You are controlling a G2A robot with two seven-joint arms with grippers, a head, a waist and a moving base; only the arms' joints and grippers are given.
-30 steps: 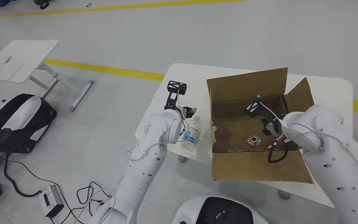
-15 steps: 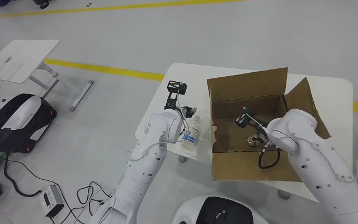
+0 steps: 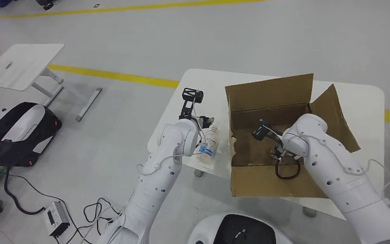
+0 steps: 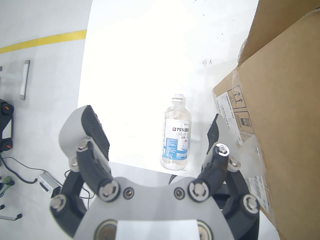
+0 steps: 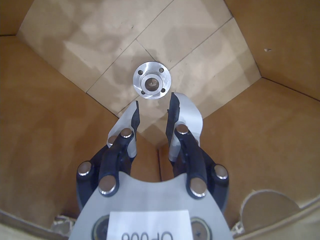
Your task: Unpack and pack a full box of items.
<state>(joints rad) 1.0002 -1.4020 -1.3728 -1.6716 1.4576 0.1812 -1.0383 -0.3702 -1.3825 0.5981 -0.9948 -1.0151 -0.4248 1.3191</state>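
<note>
An open cardboard box (image 3: 268, 97) stands on the white table (image 3: 195, 85). On the box floor (image 5: 82, 38) lies a round metal flange (image 5: 152, 80) with bolt holes. My right gripper (image 5: 155, 101) hangs inside the box just above the flange, open, nothing between its fingers. A clear bottle (image 4: 176, 136) with a white and blue label lies on the table beside the box's outer wall (image 4: 282, 116), near the table's edge; it also shows as the bottle (image 3: 209, 146) from above. My left gripper (image 4: 152, 123) is open above the bottle, apart from it.
The box flaps (image 3: 332, 104) stand up around the opening. A rounded cut-out (image 5: 270, 206) and some torn edges show in the box wall by my right wrist. Bare table (image 4: 140, 51) stretches beyond the bottle. A small white side table (image 3: 24, 64) stands far off.
My right arm has moved down inside the box, bringing its gripper over the flange. The left arm and the bottle have stayed put.
</note>
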